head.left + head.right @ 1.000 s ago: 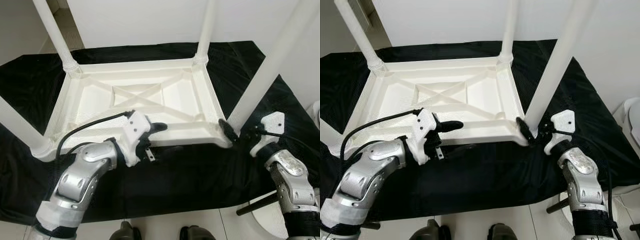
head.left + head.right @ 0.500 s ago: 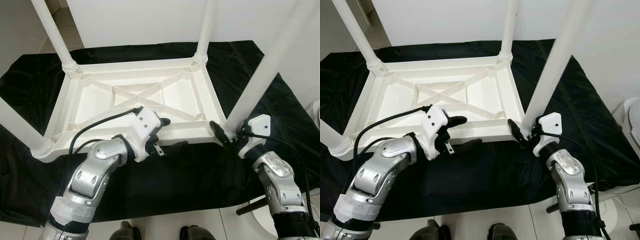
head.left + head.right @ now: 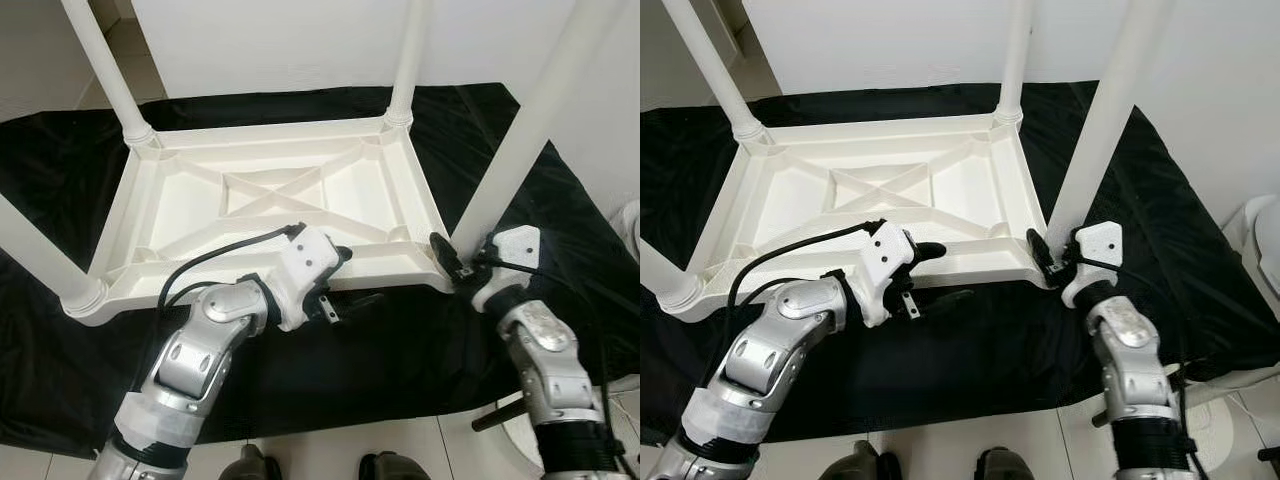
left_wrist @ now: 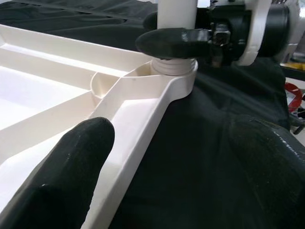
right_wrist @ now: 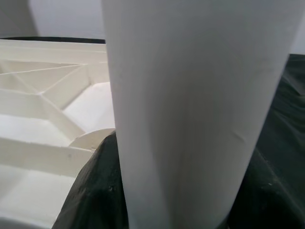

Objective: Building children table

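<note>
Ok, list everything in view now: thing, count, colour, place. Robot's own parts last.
Upside-down white plastic table top: one, white, ribbed underside up, lying on the cloth.
White round plastic table legs: four, white, one upright at each corner of the table top.
Black crinkled cloth: one, black, spread over a work table under the table top.
Pale tiled floor: light, at the cloth's near edge.
White wall: behind the table top.
Left gripper: black jaws open, astride the table top's near rim.
Right gripper: black jaws around the base of the near right leg; whether clamped is unclear.
Silver arms: two, at bottom left and right.
</note>
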